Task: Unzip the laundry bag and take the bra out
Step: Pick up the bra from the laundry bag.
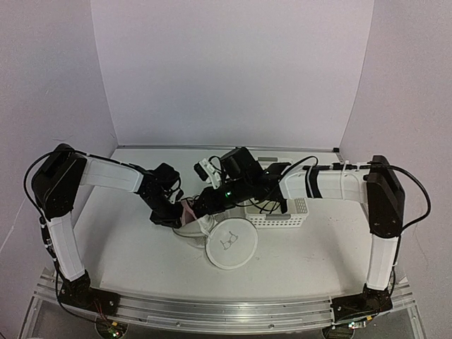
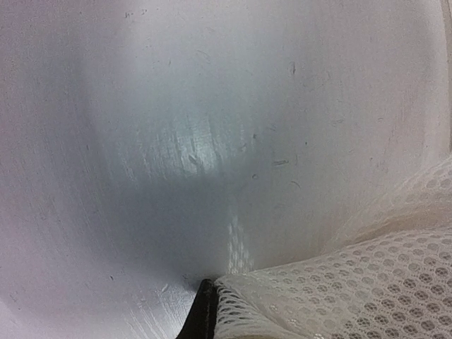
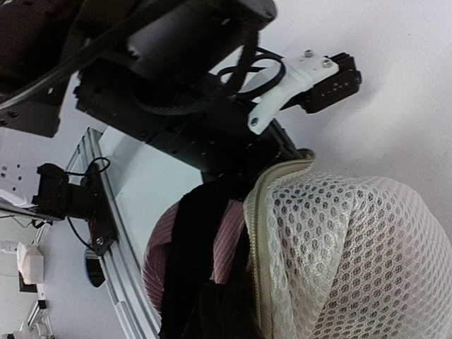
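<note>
Markings: a small black bra drawing [image 1: 228,242] sat on the round flat face of the laundry bag [image 1: 236,258]; it was the only mark to be made out.
Surface: a white table [image 1: 318,261], scuffed and scratched in the left wrist view, with a metal rail [image 1: 212,311] along its near edge.
Room: plain pale walls [image 1: 233,70] closed in the back and both sides.
Other item: a white perforated basket [image 1: 286,220] stood just right of the bag.
Bag: it lay at the table's middle, tipped with its face up toward the camera.
Bra: pink striped fabric [image 3: 157,258] showed at the bag's zipper edge [image 3: 256,240].
Left gripper [image 1: 180,217]: closed, with mesh against its black finger [image 2: 205,314]; whether it pinched the mesh could not be told.
Right gripper [image 1: 198,207]: closed at the bag's opening, right by the pink fabric; a grip on it could not be confirmed.
</note>
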Available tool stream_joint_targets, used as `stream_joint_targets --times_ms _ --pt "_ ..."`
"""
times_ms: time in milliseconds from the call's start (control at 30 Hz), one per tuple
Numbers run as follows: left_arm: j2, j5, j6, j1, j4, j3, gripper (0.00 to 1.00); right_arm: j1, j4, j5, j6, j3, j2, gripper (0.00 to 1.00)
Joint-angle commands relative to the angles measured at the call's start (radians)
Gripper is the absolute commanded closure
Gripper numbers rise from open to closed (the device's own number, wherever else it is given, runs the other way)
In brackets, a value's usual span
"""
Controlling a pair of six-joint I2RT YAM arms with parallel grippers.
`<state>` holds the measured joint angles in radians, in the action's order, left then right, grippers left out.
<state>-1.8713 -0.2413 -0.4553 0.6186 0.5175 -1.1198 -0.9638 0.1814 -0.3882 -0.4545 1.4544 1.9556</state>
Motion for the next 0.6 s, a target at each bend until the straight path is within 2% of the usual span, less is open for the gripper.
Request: stream_joint_targets --times_ms 0,233,567 --pt "-0.02 0.03 -0.014 -0.002 0.022 -0.036 1.0 0.016 -0.166 -0.173 -0.02 -0.021 -0.106 1.0" --pt "-0.032 0.022 -0.015 -0.002 0.027 -0.054 1.0 0.051 -0.338 -0.267 -0.1 -0.123 -0.174 1.0" --pt "-0.063 0.019 -0.014 -0.002 0.036 -0.072 1.0 0.102 -0.587 -0.308 -0.244 -0.225 -0.285 1.0"
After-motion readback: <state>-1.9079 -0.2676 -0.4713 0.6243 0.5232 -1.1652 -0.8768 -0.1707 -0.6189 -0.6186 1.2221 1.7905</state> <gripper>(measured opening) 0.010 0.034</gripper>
